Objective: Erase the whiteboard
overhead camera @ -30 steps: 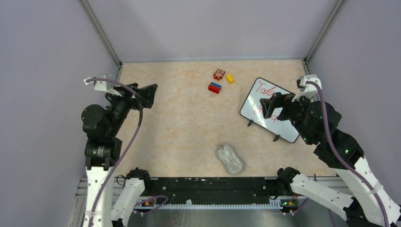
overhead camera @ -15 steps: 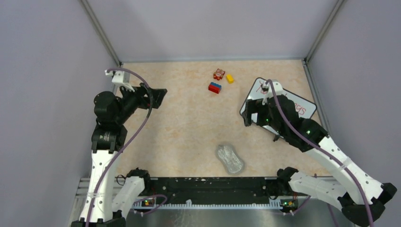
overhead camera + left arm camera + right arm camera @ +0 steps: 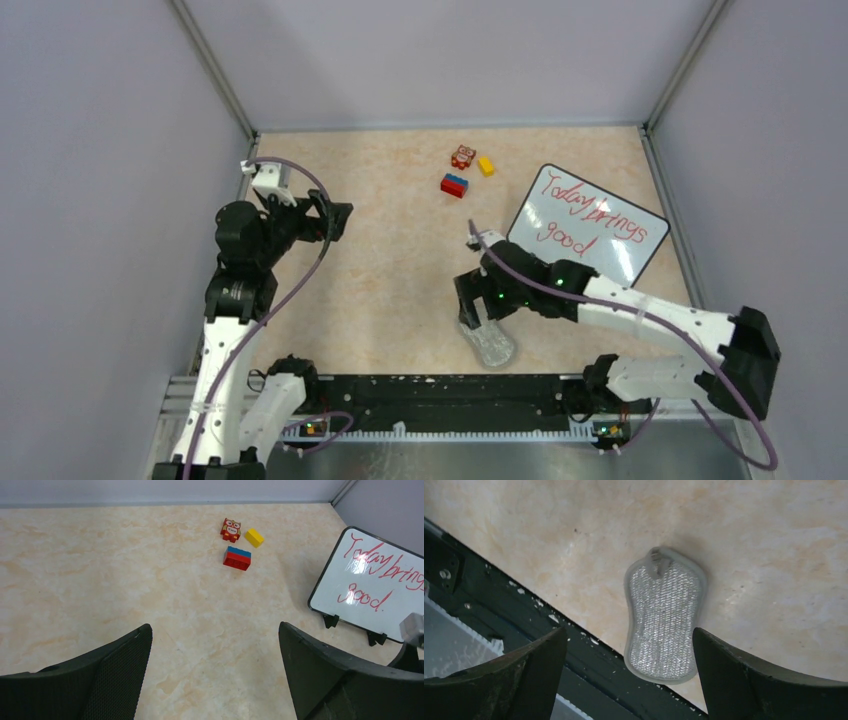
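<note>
Beige bench (image 3: 400, 260), top view: whiteboard (image 3: 588, 236) stands propped at far right, red handwriting (image 3: 585, 215) across it.
Left end effector (image 3: 335, 218): raised at left, well apart from the whiteboard.
Right end effector (image 3: 470, 308): over the grey mesh pad (image 3: 488, 340) near the front edge.
Left wrist view: jaws spread wide, released; whiteboard at right on black feet (image 3: 330, 621).
Right wrist view: jaws spread wide, released; grey mesh pad lies flat on the bench.

surface: we see a beige marble-patterned tabletop (image 3: 400, 270), evenly lit | walls: we note plain pale lilac-grey wall panels (image 3: 450, 60) on three sides; grey metal corner posts (image 3: 218, 75) at the back | near edge: a black slotted rail (image 3: 450, 390)
</note>
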`<state>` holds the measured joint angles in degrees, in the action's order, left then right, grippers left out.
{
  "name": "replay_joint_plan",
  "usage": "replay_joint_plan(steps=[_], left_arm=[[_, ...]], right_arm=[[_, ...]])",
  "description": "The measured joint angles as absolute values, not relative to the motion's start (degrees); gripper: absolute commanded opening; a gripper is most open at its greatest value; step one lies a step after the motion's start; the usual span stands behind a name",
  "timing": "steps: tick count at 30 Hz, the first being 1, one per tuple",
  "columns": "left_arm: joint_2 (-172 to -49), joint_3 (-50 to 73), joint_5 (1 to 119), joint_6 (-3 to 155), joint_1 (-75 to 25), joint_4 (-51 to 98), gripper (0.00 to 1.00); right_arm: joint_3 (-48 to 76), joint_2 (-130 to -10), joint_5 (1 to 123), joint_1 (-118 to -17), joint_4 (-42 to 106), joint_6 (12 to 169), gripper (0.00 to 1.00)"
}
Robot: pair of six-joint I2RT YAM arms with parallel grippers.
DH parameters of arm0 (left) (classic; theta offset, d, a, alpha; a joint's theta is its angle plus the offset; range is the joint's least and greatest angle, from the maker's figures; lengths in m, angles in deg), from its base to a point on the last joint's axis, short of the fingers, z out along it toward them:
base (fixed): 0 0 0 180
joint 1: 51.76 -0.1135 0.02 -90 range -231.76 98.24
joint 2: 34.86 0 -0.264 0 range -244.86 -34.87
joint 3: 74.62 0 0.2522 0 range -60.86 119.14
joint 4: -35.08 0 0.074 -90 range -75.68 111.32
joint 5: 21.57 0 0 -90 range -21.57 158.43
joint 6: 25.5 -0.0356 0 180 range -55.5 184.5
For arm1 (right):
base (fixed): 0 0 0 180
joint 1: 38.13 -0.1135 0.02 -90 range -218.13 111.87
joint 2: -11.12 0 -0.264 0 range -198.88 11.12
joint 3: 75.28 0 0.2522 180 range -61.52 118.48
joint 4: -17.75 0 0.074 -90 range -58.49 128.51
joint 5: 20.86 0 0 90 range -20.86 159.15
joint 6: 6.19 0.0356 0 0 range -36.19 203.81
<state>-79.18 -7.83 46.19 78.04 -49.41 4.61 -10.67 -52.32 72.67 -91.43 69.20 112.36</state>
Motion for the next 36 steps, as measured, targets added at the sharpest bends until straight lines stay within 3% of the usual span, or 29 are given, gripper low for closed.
replay_joint_plan(steps=[5,12,28,36], left_arm=[[-78.7,-11.5,48.2,76.5,-48.3,5.7,0.99],[-78.0,-12.7,50.4,74.6,-47.0,5.9,0.99],[-77.0,-13.5,51.6,73.5,-46.1,5.9,0.99],[-77.0,-13.5,51.6,73.4,-46.1,5.9,0.99]], right_arm=[[-8.4,-63.0,76.3,-102.3,69.1,114.7,0.79],[-5.7,-74.7,82.7,-108.8,70.7,117.8,0.78],[-5.8,-76.0,92.7,-109.4,70.1,121.5,0.86],[-7.4,-77.5,94.6,-109.4,68.5,123.5,0.77]])
